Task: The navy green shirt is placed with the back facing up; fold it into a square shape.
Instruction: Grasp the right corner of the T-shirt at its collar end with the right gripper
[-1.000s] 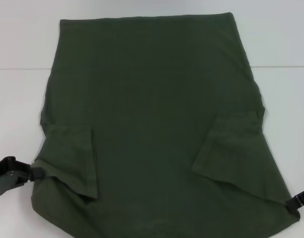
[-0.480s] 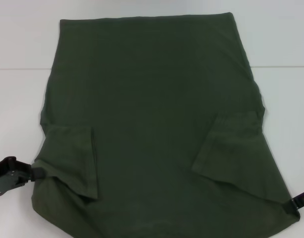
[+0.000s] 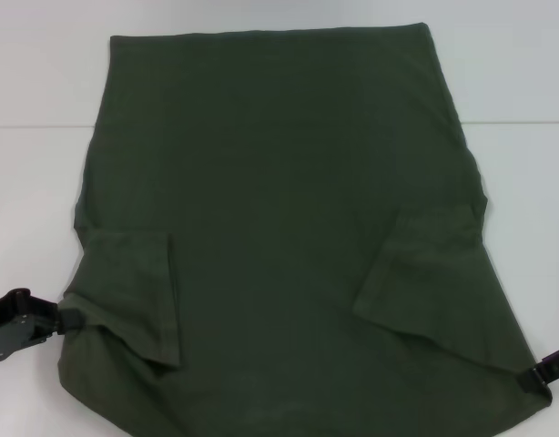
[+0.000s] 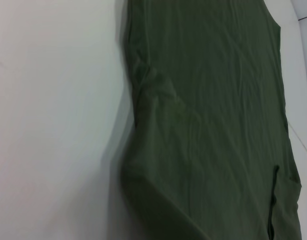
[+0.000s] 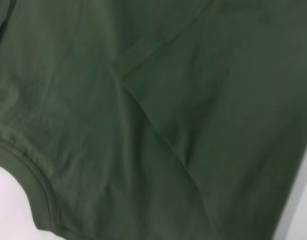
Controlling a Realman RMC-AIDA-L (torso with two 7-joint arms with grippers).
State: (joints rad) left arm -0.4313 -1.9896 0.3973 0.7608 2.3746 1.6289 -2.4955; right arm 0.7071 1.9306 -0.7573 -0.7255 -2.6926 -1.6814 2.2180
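The navy green shirt [image 3: 279, 228] lies flat on the white table [image 3: 25, 200], plain side up, hem at the far end. Both short sleeves are folded inward, one on the left [image 3: 134, 291] and one on the right [image 3: 425, 273]. My left gripper [image 3: 68, 317] is at the near left shoulder edge, shut on the cloth. My right gripper [image 3: 539, 375] is at the near right corner, open at the cloth, which pulls to a point there. The shirt fills about half of the left wrist view [image 4: 213, 125] and most of the right wrist view [image 5: 168, 125], where a ribbed edge [image 5: 33, 170] shows.
Bare white table lies on both sides of the shirt [image 3: 525, 182]. A seam line crosses the table behind the shirt [image 3: 34, 126]. The shirt's near edge runs out of the head view at the bottom.
My right gripper has shifted slightly down and outward. My left gripper has stayed still. The shirt lies the same.
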